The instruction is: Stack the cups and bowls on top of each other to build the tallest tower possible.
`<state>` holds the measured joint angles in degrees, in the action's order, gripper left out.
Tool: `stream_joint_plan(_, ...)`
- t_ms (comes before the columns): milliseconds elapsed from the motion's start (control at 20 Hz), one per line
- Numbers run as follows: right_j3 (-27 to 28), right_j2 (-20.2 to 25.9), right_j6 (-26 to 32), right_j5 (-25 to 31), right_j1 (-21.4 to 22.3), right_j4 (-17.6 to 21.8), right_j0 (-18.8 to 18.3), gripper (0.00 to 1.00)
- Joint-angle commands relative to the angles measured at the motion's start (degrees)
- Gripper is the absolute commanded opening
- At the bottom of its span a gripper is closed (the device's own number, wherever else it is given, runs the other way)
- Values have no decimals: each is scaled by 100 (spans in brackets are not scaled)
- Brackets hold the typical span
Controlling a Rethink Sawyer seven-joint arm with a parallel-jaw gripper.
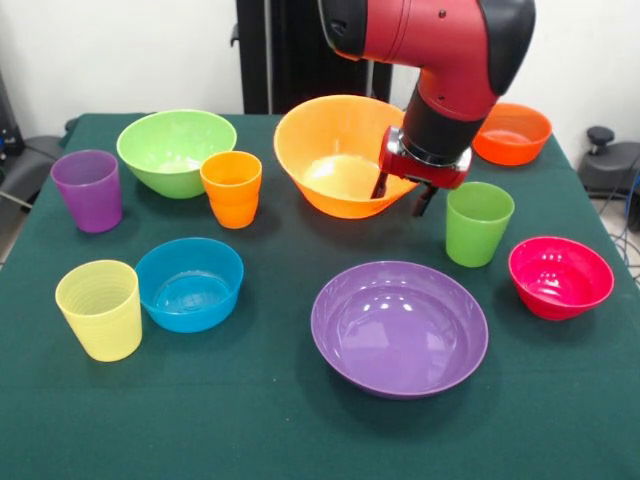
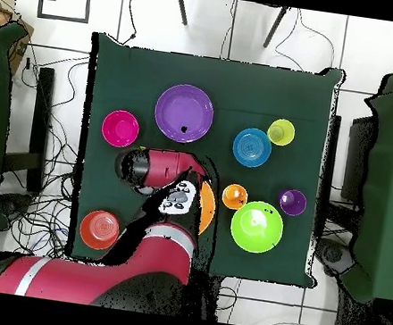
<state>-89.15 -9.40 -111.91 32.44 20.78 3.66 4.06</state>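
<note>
My gripper (image 1: 402, 195) is open, low over the left rim of the large orange-yellow bowl (image 1: 335, 160), one finger inside the rim and one outside. In the overhead view the arm hides all but a sliver of that bowl (image 2: 205, 209). Nothing is stacked. The wide purple bowl (image 1: 400, 330) (image 2: 184, 112) lies in front. The green cup (image 1: 479, 223) stands just left of the gripper, the pink-red bowl (image 1: 560, 277) (image 2: 120, 128) beyond it. The orange-red bowl (image 1: 512, 133) (image 2: 100, 229) is behind the arm.
On the right stand the light green bowl (image 1: 176, 150) (image 2: 256, 226), orange cup (image 1: 231, 188) (image 2: 234, 196), purple cup (image 1: 88, 190) (image 2: 292, 201), blue bowl (image 1: 190, 285) (image 2: 252, 147) and pale yellow cup (image 1: 99, 310) (image 2: 281, 131). All rest on the dark green table (image 1: 250, 420).
</note>
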Motion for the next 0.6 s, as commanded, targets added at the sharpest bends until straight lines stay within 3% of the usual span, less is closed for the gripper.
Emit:
stream_joint_plan(50, 731, 699, -443, 339, -175, -254, -51, 100)
stream_joint_plan(350, 708, 658, -509, 185, -210, -216, -4, 100)
stream_joint_plan(600, 381, 743, -491, -310, -115, -128, -48, 100)
